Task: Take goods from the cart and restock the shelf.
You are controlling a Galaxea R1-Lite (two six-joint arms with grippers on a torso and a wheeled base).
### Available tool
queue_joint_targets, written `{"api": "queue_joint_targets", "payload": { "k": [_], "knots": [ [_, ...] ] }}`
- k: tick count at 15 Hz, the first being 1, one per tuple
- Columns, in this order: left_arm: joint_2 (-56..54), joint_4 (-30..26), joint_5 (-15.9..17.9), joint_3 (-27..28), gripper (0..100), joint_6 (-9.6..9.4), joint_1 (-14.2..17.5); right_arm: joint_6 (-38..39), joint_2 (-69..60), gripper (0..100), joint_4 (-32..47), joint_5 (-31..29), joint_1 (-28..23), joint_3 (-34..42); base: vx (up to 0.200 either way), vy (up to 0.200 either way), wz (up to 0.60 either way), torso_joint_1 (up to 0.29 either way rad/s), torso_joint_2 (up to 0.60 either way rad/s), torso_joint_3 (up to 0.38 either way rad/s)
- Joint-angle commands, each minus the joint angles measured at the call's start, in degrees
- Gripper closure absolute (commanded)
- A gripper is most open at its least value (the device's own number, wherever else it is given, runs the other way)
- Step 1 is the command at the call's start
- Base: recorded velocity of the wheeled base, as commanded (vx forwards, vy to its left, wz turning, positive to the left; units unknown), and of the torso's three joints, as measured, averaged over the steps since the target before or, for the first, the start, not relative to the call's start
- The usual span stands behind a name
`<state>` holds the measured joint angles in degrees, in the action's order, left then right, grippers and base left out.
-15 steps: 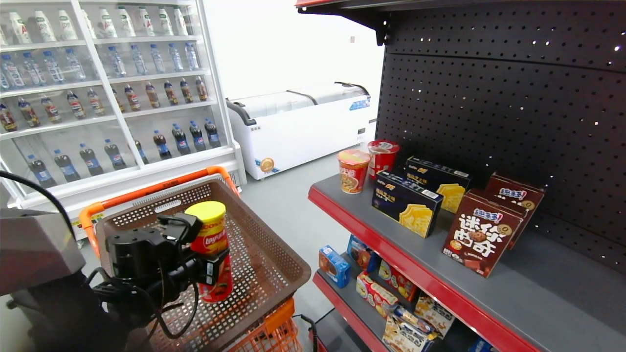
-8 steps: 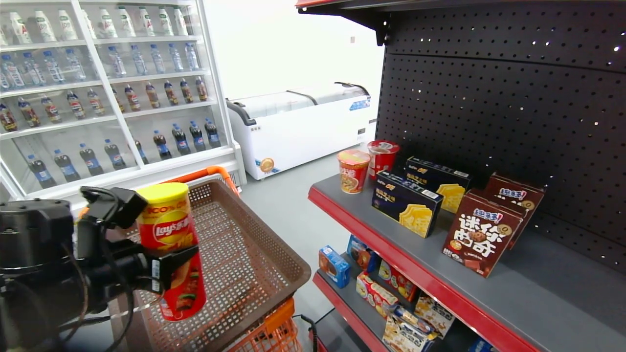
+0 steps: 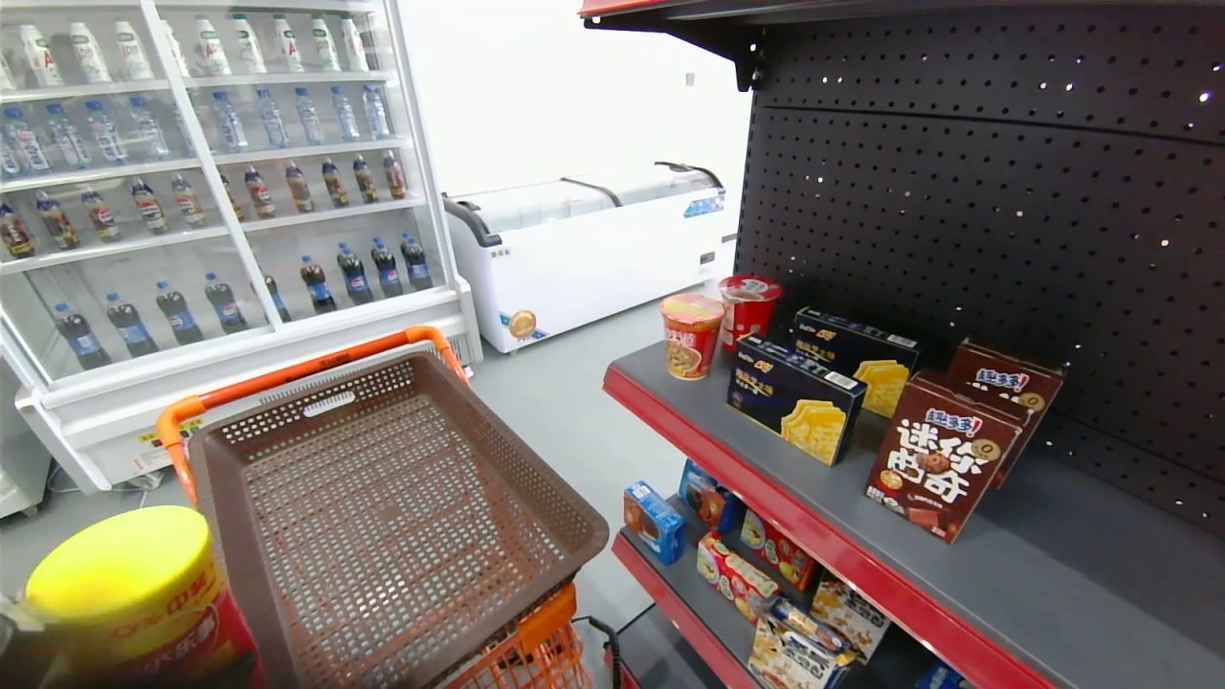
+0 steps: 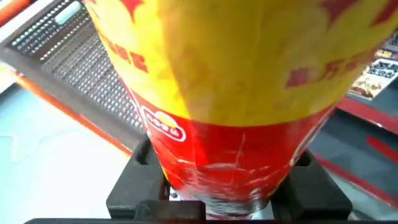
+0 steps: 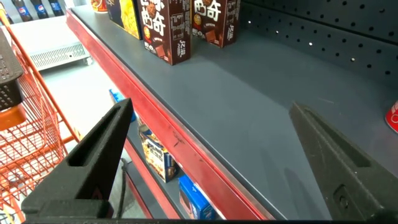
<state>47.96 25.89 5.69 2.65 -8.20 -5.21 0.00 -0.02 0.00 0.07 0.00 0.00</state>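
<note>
The chips can is out of the cart basket now, at seven o'clock, seemingly clamped in my left gripper. The right gripper gapes empty; the shelf comes next.

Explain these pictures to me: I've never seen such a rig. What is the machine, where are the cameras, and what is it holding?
This is a wheeled robot with two arms, each ending in jaws. The wide picture comes from a camera on its head: below is a brown perforated plastic basket on an orange cart, beside a grey shelf with a red edge carrying dark blue boxes, brown boxes and two noodle cups. The other two come from wrist cameras. The left one shows a red and yellow cylindrical chip can, clamped in the left jaws; its yellow lid shows in the head view's lower left corner. The right jaws stand open, empty, above bare shelf.
</note>
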Motion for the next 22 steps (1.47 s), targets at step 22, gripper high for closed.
{"api": "queue_joint_targets", "payload": {
  "k": [22],
  "knots": [
    [-33.9,-25.8,-2.1,7.8,100,6.8,2.2,-0.4,0.0,0,0.0,1.0,0.0,0.0,0.0,0.0,-0.25,0.001,0.0,0.001]
  ]
}}
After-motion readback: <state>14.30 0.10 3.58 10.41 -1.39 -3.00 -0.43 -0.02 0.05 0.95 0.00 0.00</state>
